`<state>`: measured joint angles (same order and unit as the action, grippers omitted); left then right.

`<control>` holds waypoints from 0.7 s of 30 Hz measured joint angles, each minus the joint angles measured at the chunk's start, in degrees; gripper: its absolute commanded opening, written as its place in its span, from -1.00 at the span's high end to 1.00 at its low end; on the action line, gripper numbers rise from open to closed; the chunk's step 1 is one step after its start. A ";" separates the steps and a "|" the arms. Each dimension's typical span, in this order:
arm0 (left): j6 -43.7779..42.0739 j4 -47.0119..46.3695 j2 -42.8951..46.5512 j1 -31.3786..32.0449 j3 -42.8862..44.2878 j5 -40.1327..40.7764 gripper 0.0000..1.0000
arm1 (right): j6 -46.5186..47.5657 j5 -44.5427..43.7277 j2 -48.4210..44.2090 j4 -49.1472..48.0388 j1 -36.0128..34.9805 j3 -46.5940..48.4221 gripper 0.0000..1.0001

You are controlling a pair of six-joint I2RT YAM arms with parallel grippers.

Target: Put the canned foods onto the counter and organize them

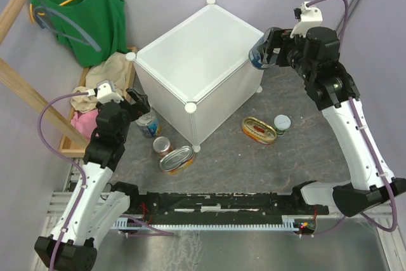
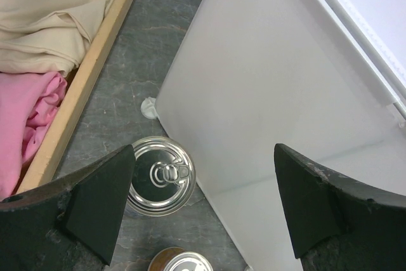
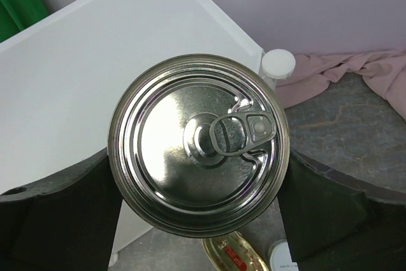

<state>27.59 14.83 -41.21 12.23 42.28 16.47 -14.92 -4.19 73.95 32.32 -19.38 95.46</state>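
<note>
Canned foods sit mostly on the table [image 1: 222, 157]: 1 tall blue can [image 1: 148, 124] stands just beside the counter's [image 1: 190, 55] left face, with the small orange-red can [image 1: 162, 145] and an oval tin [image 1: 176, 159] near it. Another oval tin [image 1: 258, 130] and the green-white can [image 1: 282, 124] lie to the right. The left gripper [image 1: 141, 105] hangs above that blue can, jaws wide apart, holding nothing. The right gripper [image 1: 263, 52] is clamped on the other tall blue can [image 3: 198, 150] (pull-tab lid up) at the counter's right edge; whether it touches the top, I cannot tell.
</note>
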 measured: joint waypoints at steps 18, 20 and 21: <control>0.00 -0.35 -0.09 0.00 -1.36 0.04 -0.93 | -0.20 1.88 8.98 -7.04 -1.03 3.52 0.80; 0.02 -0.33 -0.17 0.00 -1.49 0.04 -0.93 | -0.20 1.99 9.90 -7.78 -1.29 4.15 0.81; 0.02 -0.37 -0.22 0.00 -1.49 0.04 -0.93 | -0.17 2.05 10.36 -8.07 -1.42 4.57 0.81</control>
<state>27.62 14.46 -41.43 12.23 40.80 16.51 -15.09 -2.13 84.31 24.25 -20.80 100.03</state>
